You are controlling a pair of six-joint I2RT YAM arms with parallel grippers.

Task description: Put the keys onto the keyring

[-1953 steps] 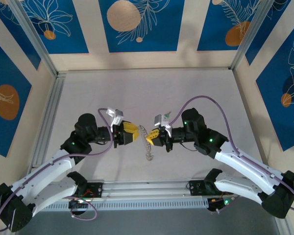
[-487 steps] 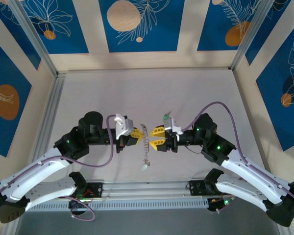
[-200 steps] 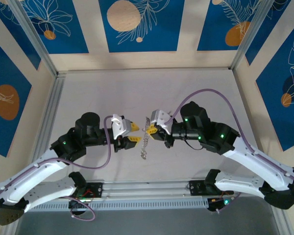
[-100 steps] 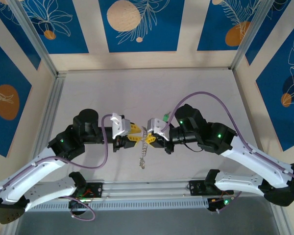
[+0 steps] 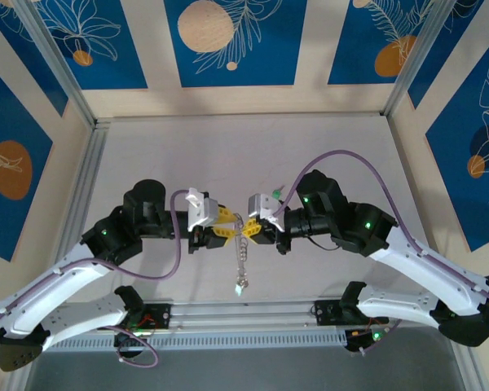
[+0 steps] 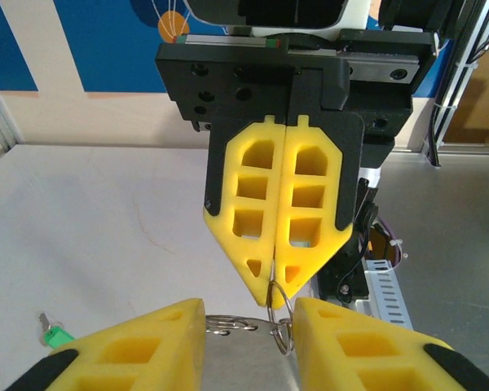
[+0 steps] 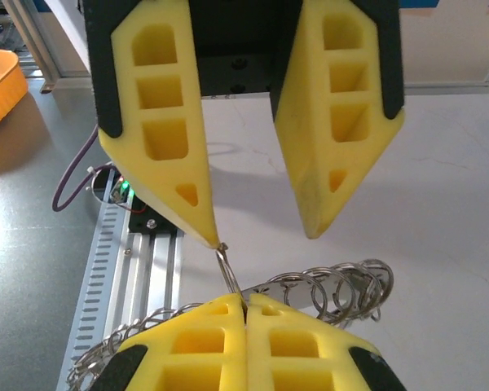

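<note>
1. The right hand (image 7: pixel 246 308) is clamped tight on the keyring (image 7: pixel 229 277) wire.
2. The left hand (image 7: pixel 261 232) gapes open, one fingertip touching the ring.
3. The green key (image 6: pixel 55 335) lies on the desk (image 5: pixel 310 147), apart from both.

Crowded at centre, wide open up top.
The left gripper (image 5: pixel 226 227) and right gripper (image 5: pixel 253 228) meet tip to tip mid-frame in the top view. The keyring (image 5: pixel 240 223) bridges the sliver between them, so there's no lane there! Its chain (image 5: pixel 241 257) trails down toward the rail (image 5: pixel 244 314), splitting the lower-centre gap. The green key (image 5: pixel 275 192) sits just upper right of the right gripper. Above all that, the table (image 5: pixel 228 147) lies bare to the back wall, and both arms fence the lower corners.
</note>
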